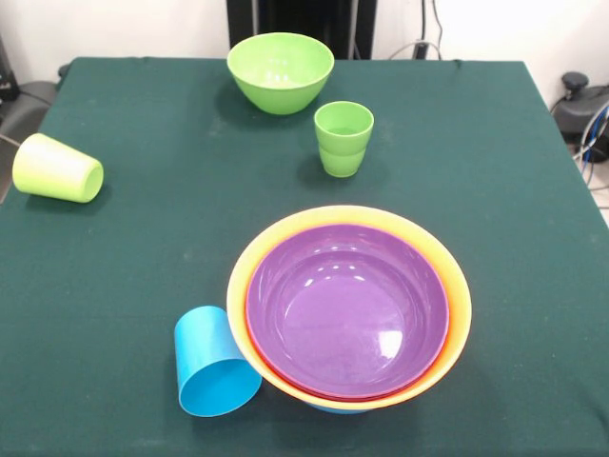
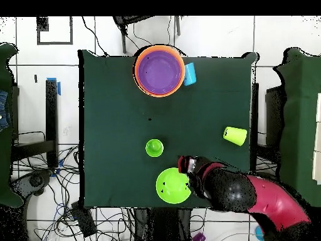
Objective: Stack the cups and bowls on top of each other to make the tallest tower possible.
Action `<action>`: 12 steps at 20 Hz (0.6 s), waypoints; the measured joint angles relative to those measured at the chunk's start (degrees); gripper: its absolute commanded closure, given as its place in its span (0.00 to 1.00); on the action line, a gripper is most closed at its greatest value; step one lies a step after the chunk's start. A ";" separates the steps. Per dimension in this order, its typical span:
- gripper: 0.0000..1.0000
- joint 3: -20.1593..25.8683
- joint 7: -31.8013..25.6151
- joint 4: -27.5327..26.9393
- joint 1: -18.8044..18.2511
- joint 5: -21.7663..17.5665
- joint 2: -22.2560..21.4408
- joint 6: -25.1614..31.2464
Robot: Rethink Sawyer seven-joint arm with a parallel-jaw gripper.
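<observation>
The tower (image 1: pixel 352 215) stands at the table's near side in the front view: a big orange bowl outermost, a red rim inside it, a purple bowl (image 1: pixel 347 309) on top and a bit of blue beneath. A sky blue cup (image 1: pixel 213 364) lies on its side against the tower's left. A yellow-green cup (image 1: pixel 57 169) lies on its side at the left edge. A ridged green cup (image 1: pixel 343 139) stands upright. A green bowl (image 1: pixel 280 71) stands upright at the far side. The gripper (image 2: pixel 186 165) shows only in the overhead view, beside the green bowl (image 2: pixel 173 186) and apart from the ridged green cup (image 2: pixel 154 148).
The red and black arm (image 2: pixel 251 198) reaches in over the table's corner near the robot's base in the overhead view. The dark green cloth (image 1: pixel 143 257) covers the table. Cables lie on the floor around the table (image 2: pixel 56 188).
</observation>
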 measured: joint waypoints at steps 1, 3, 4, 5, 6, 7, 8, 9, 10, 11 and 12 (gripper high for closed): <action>0.00 -0.21 0.00 -0.59 -0.04 -1.28 2.09 -0.67; 0.00 -0.92 0.00 -2.16 -0.06 -4.42 7.14 -1.67; 0.00 -1.05 0.00 -2.40 -0.05 -4.85 7.85 -1.74; 0.00 -1.49 0.00 -3.19 -0.01 -6.40 10.14 -1.79; 0.00 -1.86 0.00 -3.73 0.08 -7.43 11.60 -1.79; 0.00 -2.34 0.00 -4.38 0.27 -8.63 13.17 -1.80; 0.00 -2.58 0.00 -4.68 0.38 -9.20 13.89 -1.80; 0.00 -2.85 0.00 -5.05 0.51 -9.94 14.79 -1.79; 0.00 -3.24 0.00 -5.75 0.70 -11.22 16.52 -1.79; 0.00 -3.28 0.00 -5.98 0.68 -11.61 17.20 -1.78; 0.00 -3.26 0.00 -6.12 0.63 -11.80 17.70 -1.79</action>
